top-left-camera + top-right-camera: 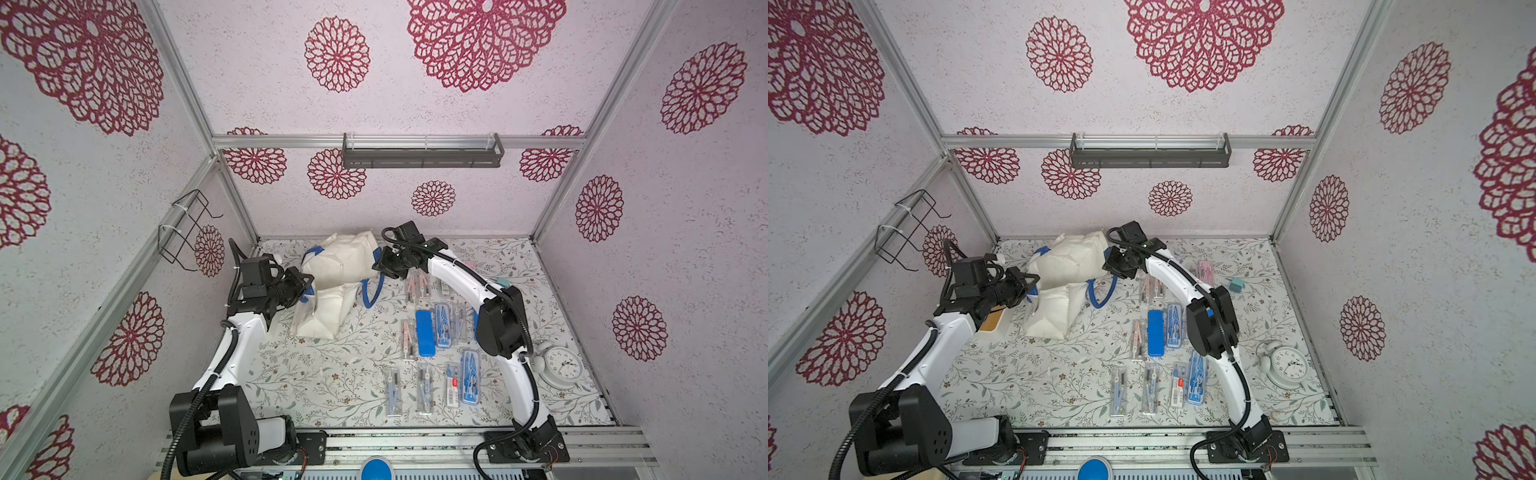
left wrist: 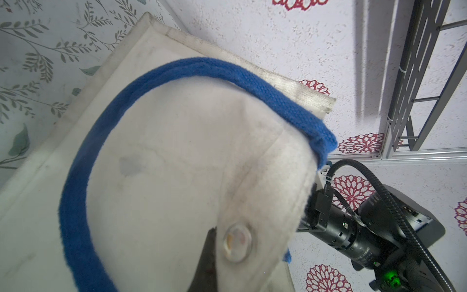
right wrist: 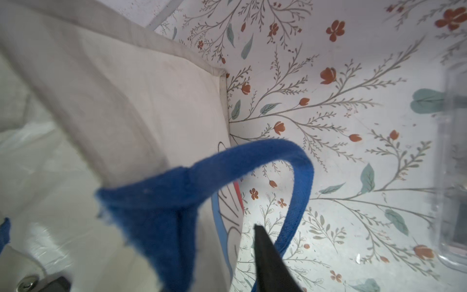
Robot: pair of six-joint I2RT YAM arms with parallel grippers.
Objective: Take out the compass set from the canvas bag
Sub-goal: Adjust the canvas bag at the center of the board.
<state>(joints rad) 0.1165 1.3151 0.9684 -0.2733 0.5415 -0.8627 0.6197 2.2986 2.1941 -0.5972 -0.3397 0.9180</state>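
Canvas bag [image 2: 164, 156] rim clenched in left gripper [image 1: 306, 281]; right gripper [image 1: 379, 262] at blue handle [image 3: 302, 187], grip unclear; open tabletop [image 1: 332, 374] alongside.

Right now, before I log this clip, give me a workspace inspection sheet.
Surface: floral-printed tabletop.
Job's things: off-white canvas bag with blue strap handles, rim raised between both arms; slim clear and blue plastic compass-set cases beside it.
Clutter: white twin-bell alarm clock; small teal block.
Grippers: left gripper shut on the bag's rim; right gripper at a blue strap, grip unclear.
Cables: black corrugated cables along both arms.
Surroundings: red-medallion walls; grey wall shelf; black wire rack.
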